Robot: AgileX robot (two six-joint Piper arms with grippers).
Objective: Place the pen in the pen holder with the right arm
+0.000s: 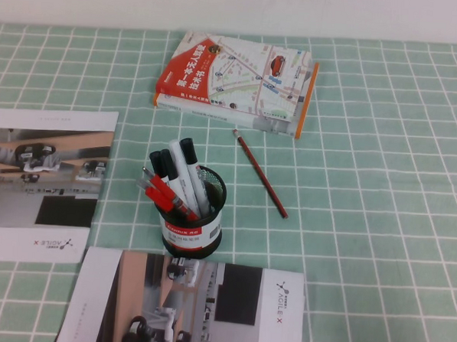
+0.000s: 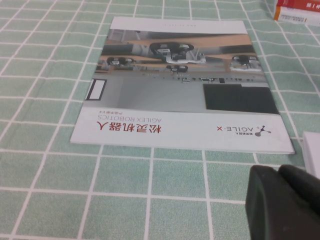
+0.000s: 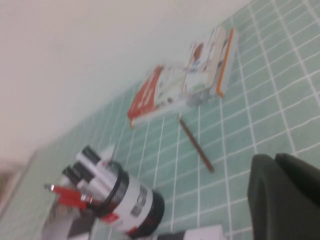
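Observation:
The thin dark-red pen (image 1: pixel 260 174) lies flat on the green checked cloth, slanting from the book toward the right of the pen holder (image 1: pixel 191 224). The holder is a black mesh cup with a white label, and it holds white black-capped markers and short red pens. Both also show in the right wrist view, the pen (image 3: pixel 196 145) beyond the holder (image 3: pixel 136 206). My right gripper (image 3: pixel 274 160) is shut and empty, well back from the pen. My left gripper (image 2: pixel 278 171) is shut and empty above the cloth beside a brochure. Neither arm shows in the high view.
A book with an orange-red and map cover (image 1: pixel 237 79) lies at the back, just past the pen's pale end. One brochure (image 1: pixel 44 184) lies at the left and another (image 1: pixel 183 306) in front of the holder. Open cloth lies to the right of the pen.

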